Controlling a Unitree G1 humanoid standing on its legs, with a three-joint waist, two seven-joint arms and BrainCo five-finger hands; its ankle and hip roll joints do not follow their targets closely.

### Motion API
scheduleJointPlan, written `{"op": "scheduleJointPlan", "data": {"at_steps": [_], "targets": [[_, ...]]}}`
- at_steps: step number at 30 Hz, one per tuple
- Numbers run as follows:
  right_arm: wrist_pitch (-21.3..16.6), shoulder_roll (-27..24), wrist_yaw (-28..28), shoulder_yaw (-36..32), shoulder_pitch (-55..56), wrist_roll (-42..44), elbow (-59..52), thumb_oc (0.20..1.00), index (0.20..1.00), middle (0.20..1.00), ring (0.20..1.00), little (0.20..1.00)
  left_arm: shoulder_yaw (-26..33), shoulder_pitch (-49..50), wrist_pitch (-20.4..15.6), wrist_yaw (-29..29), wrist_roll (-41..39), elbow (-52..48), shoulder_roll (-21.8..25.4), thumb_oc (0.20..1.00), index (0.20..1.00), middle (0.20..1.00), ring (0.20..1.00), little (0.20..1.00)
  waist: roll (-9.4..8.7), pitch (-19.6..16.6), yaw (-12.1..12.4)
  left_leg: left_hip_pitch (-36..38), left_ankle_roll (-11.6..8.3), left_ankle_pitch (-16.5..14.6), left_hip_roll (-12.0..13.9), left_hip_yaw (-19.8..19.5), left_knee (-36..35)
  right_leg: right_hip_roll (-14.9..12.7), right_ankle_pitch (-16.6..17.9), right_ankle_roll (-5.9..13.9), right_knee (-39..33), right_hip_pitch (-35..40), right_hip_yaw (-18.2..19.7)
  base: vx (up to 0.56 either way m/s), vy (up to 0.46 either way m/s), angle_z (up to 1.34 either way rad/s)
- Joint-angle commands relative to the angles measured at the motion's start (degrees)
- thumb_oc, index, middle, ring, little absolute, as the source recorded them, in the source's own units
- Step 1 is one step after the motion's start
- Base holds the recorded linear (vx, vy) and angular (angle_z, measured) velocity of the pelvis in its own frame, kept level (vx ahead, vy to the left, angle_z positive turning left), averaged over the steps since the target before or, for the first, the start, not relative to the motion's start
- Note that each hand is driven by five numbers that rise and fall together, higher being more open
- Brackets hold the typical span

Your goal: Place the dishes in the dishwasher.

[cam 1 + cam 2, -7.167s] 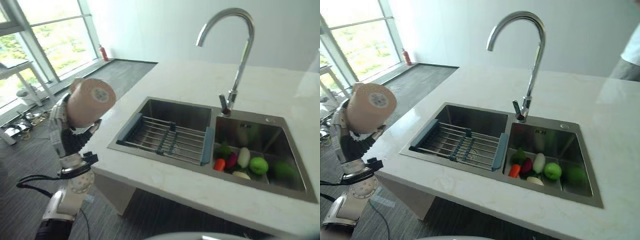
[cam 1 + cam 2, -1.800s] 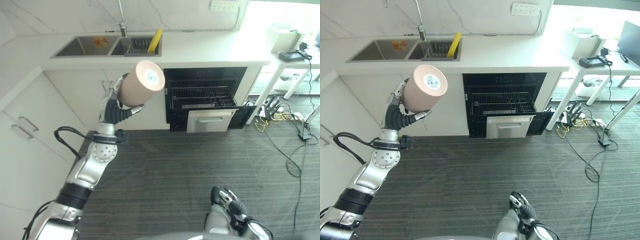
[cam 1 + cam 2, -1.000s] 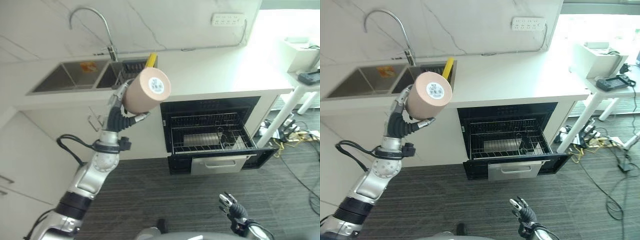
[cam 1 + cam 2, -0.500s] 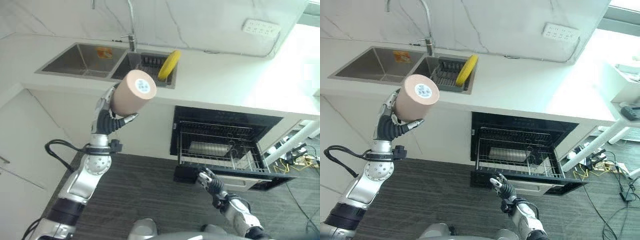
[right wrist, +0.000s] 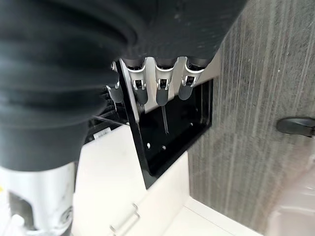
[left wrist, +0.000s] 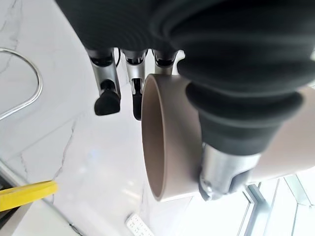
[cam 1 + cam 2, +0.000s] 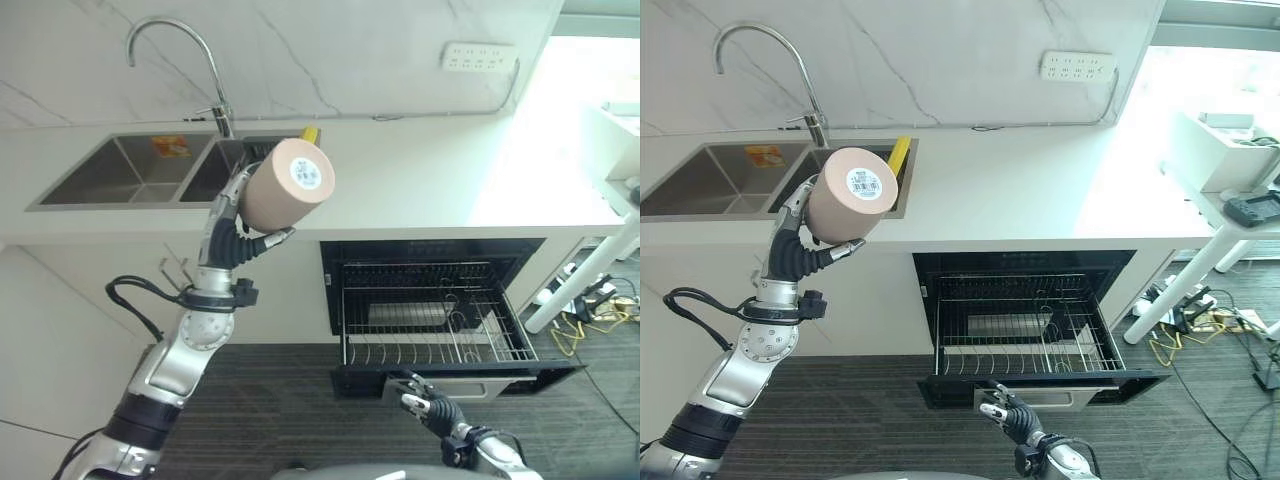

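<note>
So the left hand [image 7: 232, 215] is wrapped round the beige cup [image 7: 285, 186], held high by the counter [image 7: 420, 180], the right hand [image 7: 1012, 414] hangs slack-fingered by the pulled-out dishwasher rack [image 7: 432, 322], and the yellow plate [image 7: 898, 153] waits in the sink [image 7: 110, 180].

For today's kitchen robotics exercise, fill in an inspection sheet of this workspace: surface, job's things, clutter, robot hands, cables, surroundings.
Surface: white counter, double sink with tall faucet.
Job's things: beige cup held up at counter height; yellow dish standing in the sink; dishwasher open, wire rack pulled out.
Clutter: nothing seen on the counter.
Robot hands: left robot hand curled round the cup; right robot hand low before the rack, fingers straight, holding nothing.
Cables: loose cables on the floor by a white table leg.
Surroundings: marble wall, wall socket strip, grey floor.
</note>
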Motion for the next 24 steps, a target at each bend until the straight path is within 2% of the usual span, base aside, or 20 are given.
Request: {"op": "scheduleJointPlan", "data": {"at_steps": [1,5,7,10,13,18,24], "targets": [[2.03,3.02,6.96,-1.73,-5.15,4.72,-6.56,1.000,1.000,1.000,1.000,1.000,1.52,-2.92,-2.62,0.93,1.59,0.17,1.03,0.200,0.200,0.200,0.200,0.200,0.80,0.40,-0.01,-0.05,-0.06,-1.90,3.89,0.37,0.98,-5.87,-0.20,4.46,3.50,-3.16,-3.23,-0.03,-0.055,-0.08],[4.87,1.63,7.48,-2.03,-3.31,3.19,-9.38,1.000,1.000,1.000,1.000,1.000,1.75,-2.78,-2.79,1.04,2.07,1.16,1.05,0.200,0.200,0.200,0.200,0.200,0.15,0.22,-1.20,0.17,-0.01,-1.90,3.99,1.53,-0.02,-5.49,0.25,4.59,2.83,-3.54,-3.30,-0.05,-0.046,-0.11],[6.17,1.52,7.13,-3.20,-2.20,6.45,-9.55,1.000,1.000,1.000,1.000,1.000,2.17,-2.49,-2.83,1.15,2.52,1.38,0.99,0.200,0.200,0.200,0.200,0.200,-0.12,0.19,-1.86,0.46,0.11,-1.98,3.95,2.08,-0.09,-5.35,0.53,4.64,2.63,-3.73,-2.88,-0.04,-0.018,-0.26],[5.30,0.35,10.73,-4.99,-0.46,5.29,-12.19,1.000,1.000,1.000,1.000,1.000,2.82,-2.06,-2.71,1.73,2.41,1.83,1.72,0.200,0.200,0.200,0.200,0.200,-0.48,0.29,-2.97,1.01,0.30,-2.19,4.07,3.31,-0.15,-5.31,1.05,4.81,1.90,-3.68,-2.06,-0.03,-0.018,-0.33],[7.48,-2.43,15.19,-5.31,0.72,6.36,-18.98,1.000,1.000,1.000,1.000,1.000,2.71,-1.96,-2.60,1.30,1.49,2.48,2.56,0.200,0.200,0.200,0.200,0.200,-1.03,0.20,-3.77,1.23,0.19,-2.37,4.07,4.32,-0.15,-5.42,2.08,5.23,0.41,-3.61,-1.62,-0.05,-0.041,-0.31],[6.56,-5.27,17.72,-6.55,-0.82,9.92,-28.25,1.000,1.000,1.000,1.000,1.000,0.18,-2.45,-1.90,0.16,-0.02,7.43,1.91,0.200,0.200,0.200,0.200,0.200,-1.40,-0.40,-4.57,1.73,0.46,-2.60,3.94,5.09,-0.15,-5.25,2.64,5.43,-0.25,-3.51,-0.81,-0.03,-0.028,-0.16],[2.61,-3.90,15.71,-7.20,-4.17,13.48,-34.78,1.000,1.000,1.000,1.000,1.000,-2.96,-3.72,0.10,-1.73,-0.74,12.96,-0.44,0.200,0.200,0.200,0.200,0.200,-0.91,-1.64,-4.80,2.07,0.94,-2.91,3.74,5.64,-0.15,-5.30,3.23,5.67,-1.18,-3.40,0.04,0.00,0.000,-0.12]]}}
